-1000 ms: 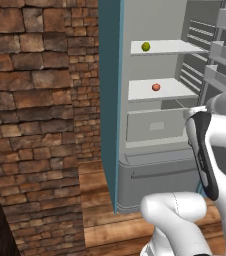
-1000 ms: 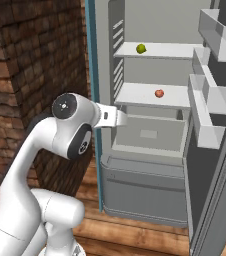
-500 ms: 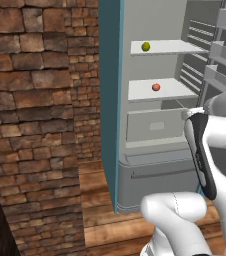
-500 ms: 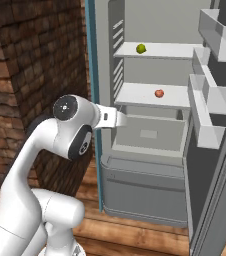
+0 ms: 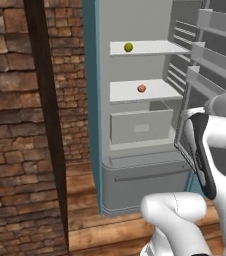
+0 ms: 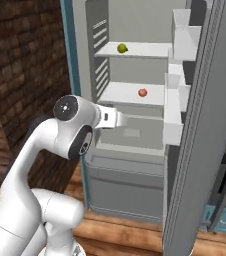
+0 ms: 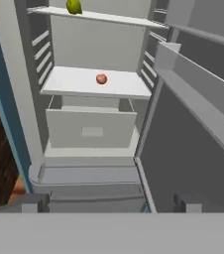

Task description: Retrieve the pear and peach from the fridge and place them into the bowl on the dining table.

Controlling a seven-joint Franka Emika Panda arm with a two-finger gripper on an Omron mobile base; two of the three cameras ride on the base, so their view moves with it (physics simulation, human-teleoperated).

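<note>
The fridge (image 6: 135,165) stands with its door swung wide; the grey cabinet is edged in teal on its left side and its white interior is exposed. The pear (image 5: 128,47), small, yellow-green and roundish, rests on the upper white shelf (image 5: 150,48), at 12 o'clock in the hand view (image 7: 74,6). The peach (image 5: 141,88), small, round and orange-red, sits alone on the shelf below, slightly right of the pear in both base views (image 6: 142,92). A closed white drawer (image 7: 90,128) lies under that lower shelf. Door bins (image 6: 177,107) project at 3 o'clock. The gripper (image 7: 109,203) faces the compartment from outside, well apart from both fruits; its two dark tips stand wide apart with nothing between them. A brick wall (image 5: 15,125) flanks the fridge at 9 o'clock.
</note>
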